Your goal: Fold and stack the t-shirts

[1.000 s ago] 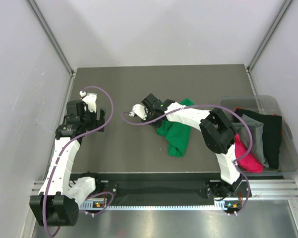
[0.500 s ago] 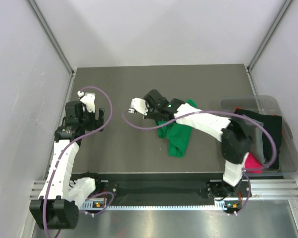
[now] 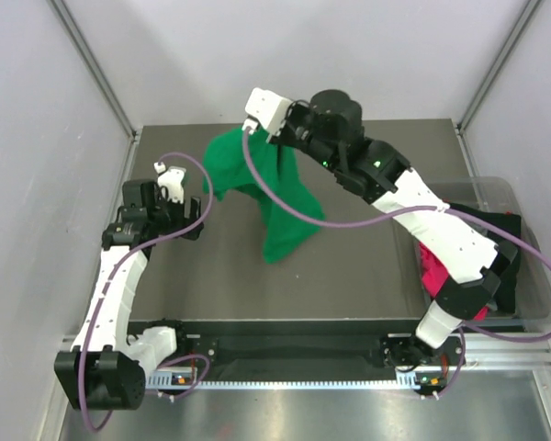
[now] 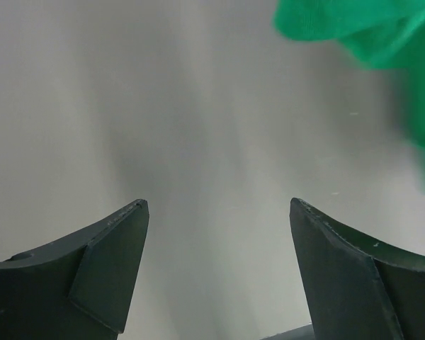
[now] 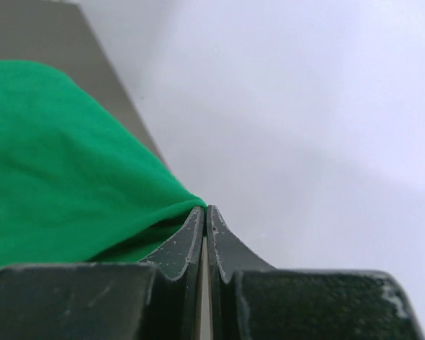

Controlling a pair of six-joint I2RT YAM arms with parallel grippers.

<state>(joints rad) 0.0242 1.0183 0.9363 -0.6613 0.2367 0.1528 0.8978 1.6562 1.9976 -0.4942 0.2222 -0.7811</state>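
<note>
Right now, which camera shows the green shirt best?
The top camera: the whole green t-shirt hangs from the right gripper. The right wrist view shows only the pinched bit; the left wrist view just a blurry corner.

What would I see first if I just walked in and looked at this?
The big green t-shirt would catch your eye first. It dangles in the air over the middle of the table, pinched at its top by the shut right hand. Next comes the clear bin at the right edge, with a bright pink shirt inside, and the left hand is open and empty on the left.
</note>
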